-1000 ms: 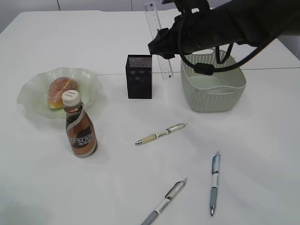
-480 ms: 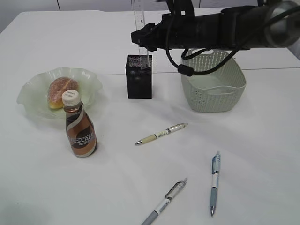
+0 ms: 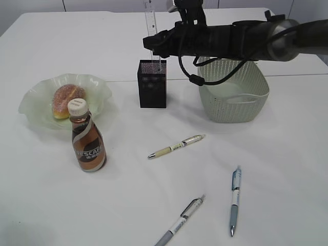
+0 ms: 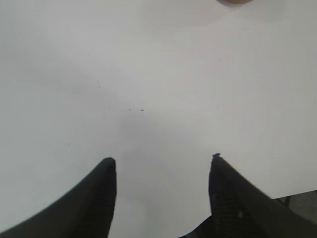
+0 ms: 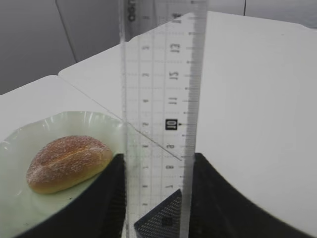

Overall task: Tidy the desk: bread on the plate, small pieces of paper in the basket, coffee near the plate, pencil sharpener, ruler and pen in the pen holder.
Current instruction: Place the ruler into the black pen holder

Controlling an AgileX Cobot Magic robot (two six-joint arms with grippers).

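My right gripper (image 3: 155, 46) is shut on a clear ruler (image 3: 150, 20) and holds it upright over the black mesh pen holder (image 3: 152, 84), its lower end at the holder's mouth. In the right wrist view the ruler (image 5: 161, 114) stands between the jaws (image 5: 157, 198), with the holder's corner (image 5: 161, 218) below. The bread (image 3: 66, 100) lies on the pale green plate (image 3: 36, 95). The coffee bottle (image 3: 87, 143) stands upright just in front of the plate. Three pens lie on the table (image 3: 177, 146), (image 3: 234, 200), (image 3: 180, 220). My left gripper (image 4: 161, 163) is open and empty over bare table.
A pale green basket (image 3: 233, 89) stands to the right of the pen holder, under my right arm. The plate with the bread also shows in the right wrist view (image 5: 20, 148). No pencil sharpener or paper pieces are in view.
My right gripper has carried the ruler left from beside the basket to over the pen holder and lowered it a little toward the holder's mouth.
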